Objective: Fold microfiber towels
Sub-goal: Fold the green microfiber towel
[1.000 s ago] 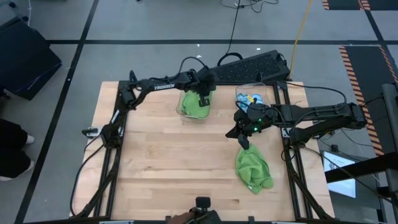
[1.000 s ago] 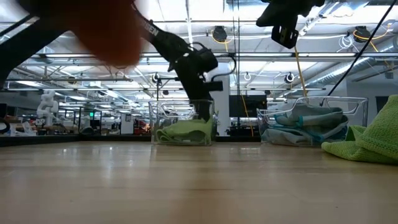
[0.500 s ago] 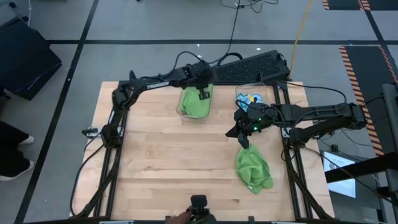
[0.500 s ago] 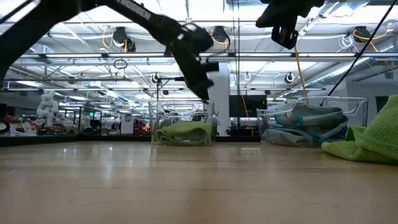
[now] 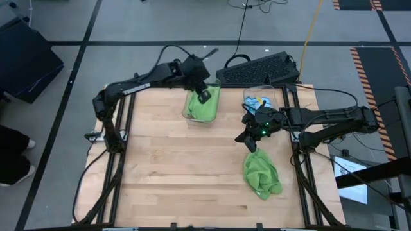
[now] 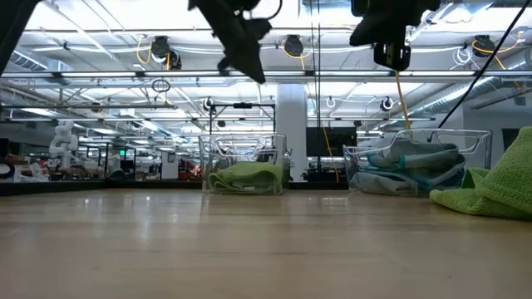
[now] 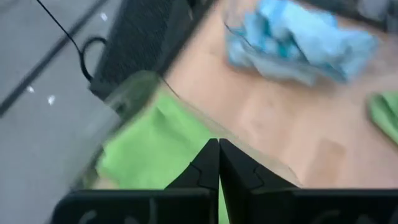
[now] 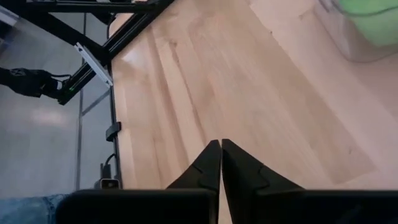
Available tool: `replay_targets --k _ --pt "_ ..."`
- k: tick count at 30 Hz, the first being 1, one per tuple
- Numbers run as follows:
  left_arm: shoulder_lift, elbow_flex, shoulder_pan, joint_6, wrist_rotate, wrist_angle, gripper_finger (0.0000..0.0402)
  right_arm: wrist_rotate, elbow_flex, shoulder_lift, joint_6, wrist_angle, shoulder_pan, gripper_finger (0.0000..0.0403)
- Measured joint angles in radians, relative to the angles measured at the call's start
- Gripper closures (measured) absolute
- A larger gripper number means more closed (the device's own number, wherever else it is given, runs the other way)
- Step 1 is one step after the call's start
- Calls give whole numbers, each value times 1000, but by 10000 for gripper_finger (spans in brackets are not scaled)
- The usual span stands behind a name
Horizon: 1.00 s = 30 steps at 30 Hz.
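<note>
A folded lime green towel [image 5: 201,109] lies in the left clear bin [image 6: 243,148] at the table's far edge. My left gripper [image 5: 204,95] hangs shut and empty high above that bin; it also shows in the low view [image 6: 241,51]. Light blue towels [image 5: 259,101] fill the right bin [image 6: 416,145]. A crumpled green towel [image 5: 261,174] lies on the table at the near right. My right gripper [image 5: 251,146] hovers shut and empty just beyond that towel's far edge, well above the wood [image 8: 221,163].
A black case [image 5: 258,67] lies beyond the table's far edge, behind the bins. Bare wood [image 5: 173,167] spreads over the table's left and near parts. Dark frame rails [image 5: 119,160] run along both sides of the table.
My left gripper has risen out of the left bin to well above its rim, moving a little toward the table's far edge and rolling about its own axis. The folded green towel has stayed in the bin. My right gripper has kept its place.
</note>
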Motion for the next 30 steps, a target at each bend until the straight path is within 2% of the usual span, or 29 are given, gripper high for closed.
replay_targets --k 4,9,12,19,23,27,30 --pt "-45 0 -86 -24 -9 -107 398 1 0 0 68 -16 25 381" --pt "-71 0 -220 -63 -18 -170 392 58 0 0 254 -96 89 364" --pt "-73 0 -305 -86 -45 -163 391 90 0 0 367 -148 159 352" --pt "-72 0 -493 -188 -60 -184 395 130 0 0 739 -228 372 321" --pt "-72 0 -606 -269 -123 -221 389 135 0 -1 890 -322 471 306" --pt "-72 0 -713 -352 -184 -252 398 231 0 -1 918 -417 525 285" --pt "-72 0 -778 -425 -242 -257 395 339 -28 -1 819 -434 529 265"
